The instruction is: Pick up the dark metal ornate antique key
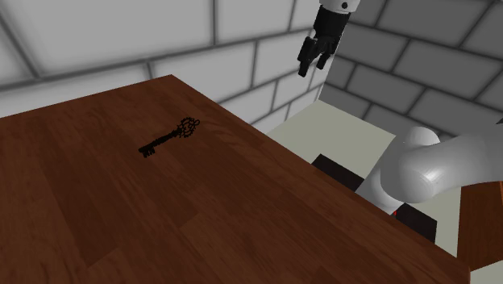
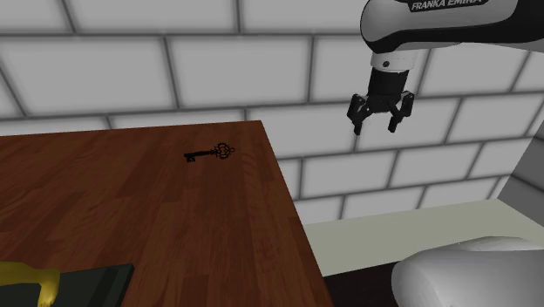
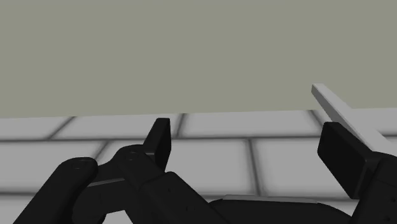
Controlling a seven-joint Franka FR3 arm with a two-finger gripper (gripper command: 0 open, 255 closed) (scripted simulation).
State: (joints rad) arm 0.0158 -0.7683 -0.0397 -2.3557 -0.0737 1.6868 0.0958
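Place: plain indoor room, bare and undecorated; closer type cannot be told.
Walls (image 2: 218,61): large pale grey blocks, dark joints, meeting at a corner.
Floor (image 2: 418,227): flat, pale grey-green.
Furniture: brown wood-grain desk (image 1: 121,218).

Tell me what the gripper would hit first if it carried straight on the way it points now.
Most likely the pale floor. The open gripper points down past the table edge, off to the side of the key. Depth is unclear, so it might meet the foot of the brick wall instead.
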